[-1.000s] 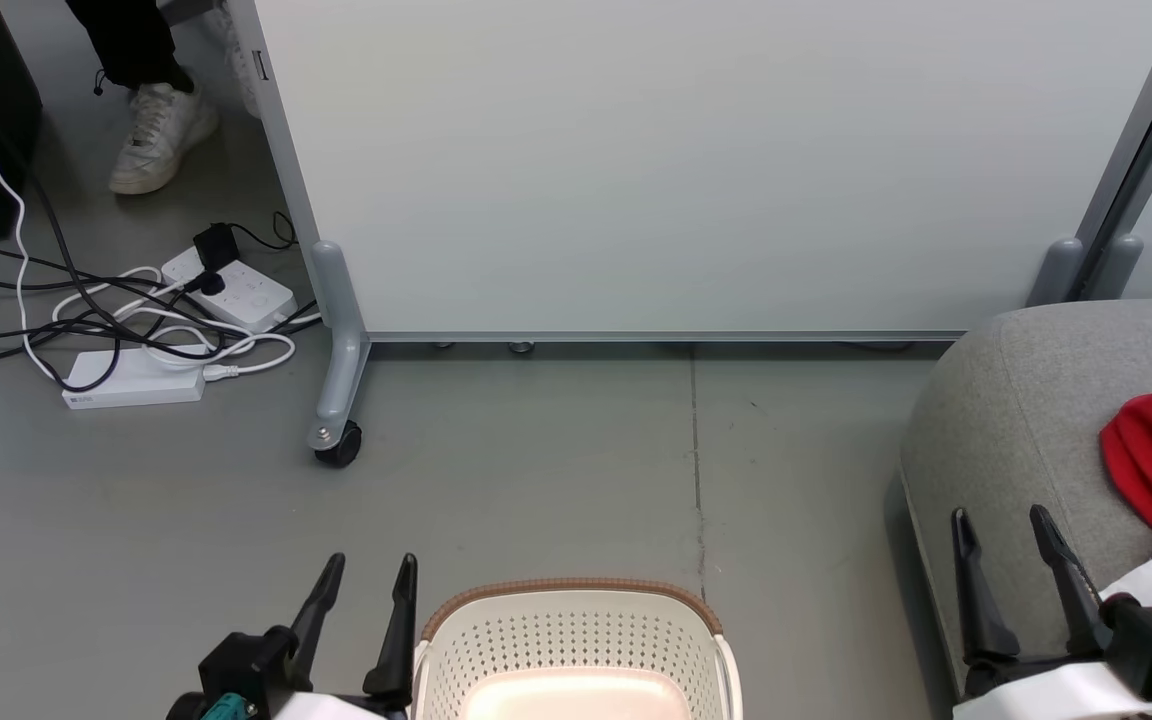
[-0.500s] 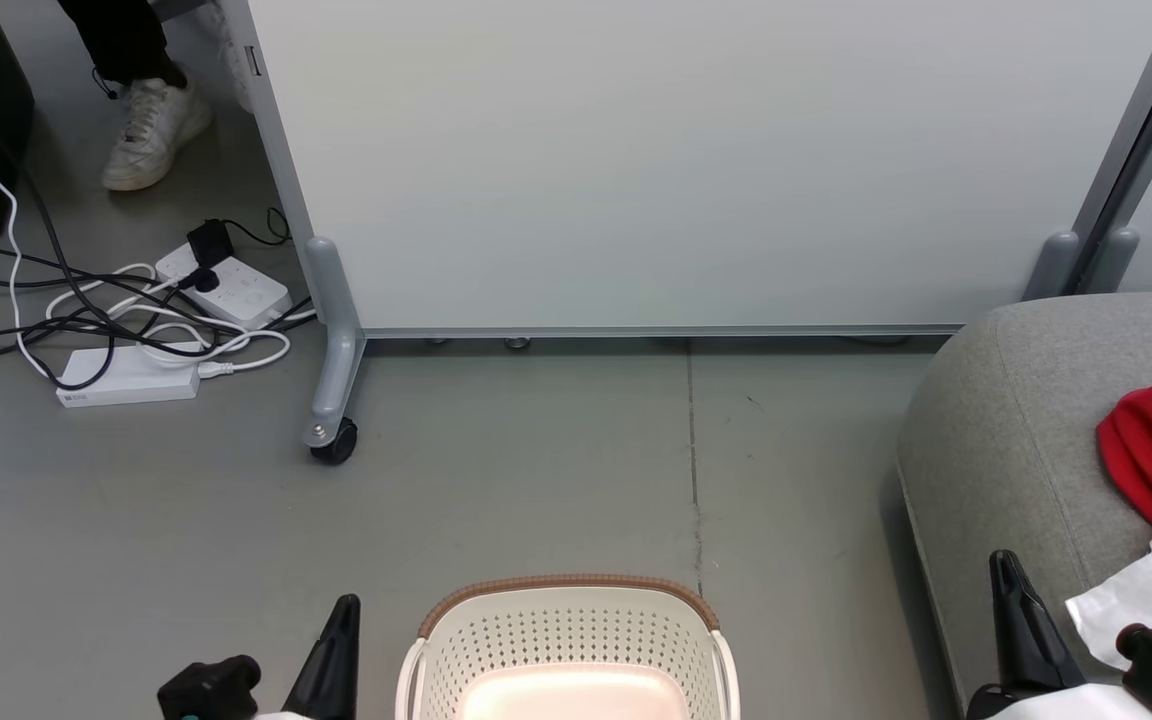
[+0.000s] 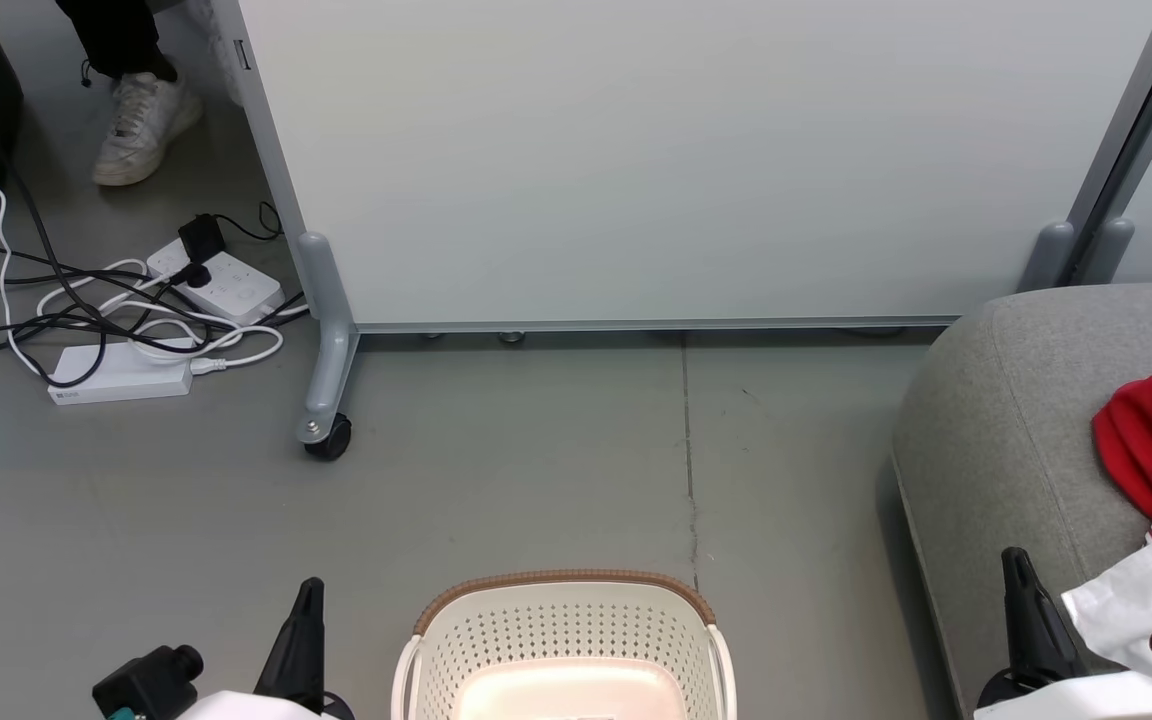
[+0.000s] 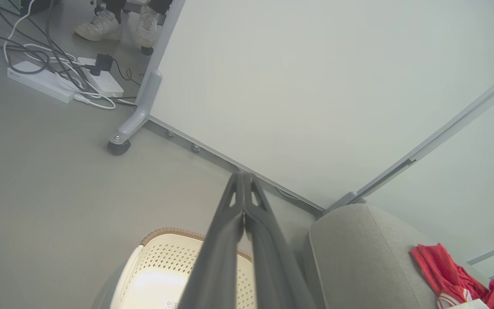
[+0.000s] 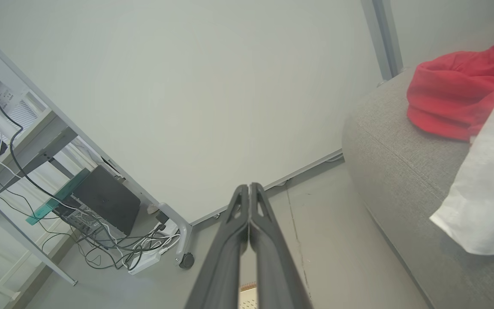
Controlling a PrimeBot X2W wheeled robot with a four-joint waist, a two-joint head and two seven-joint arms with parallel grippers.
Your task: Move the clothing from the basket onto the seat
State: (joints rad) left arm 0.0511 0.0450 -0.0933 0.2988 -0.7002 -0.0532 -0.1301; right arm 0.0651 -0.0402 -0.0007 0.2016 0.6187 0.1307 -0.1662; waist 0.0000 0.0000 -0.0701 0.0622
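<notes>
grey floor (image 3: 536, 480) before pale wheeled partition (image 3: 686, 160). clothing (image 3: 1151, 450), red with white part, lies heaped on seat (image 3: 996, 420) at right, well apart from basket (image 3: 564, 620) standing on floor, low centre. left gripper (image 4: 243, 178) just left of basket, fingers pressed together. right gripper (image 5: 249, 188) near seat's front edge, fingers likewise closed tip to tip. power strips (image 3: 121, 372), cables (image 3: 56, 320), person's shoe (image 3: 141, 130) far left.

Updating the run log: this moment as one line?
basket: looks empty | clothing: on seat | left gripper: shut | right gripper: shut
</notes>
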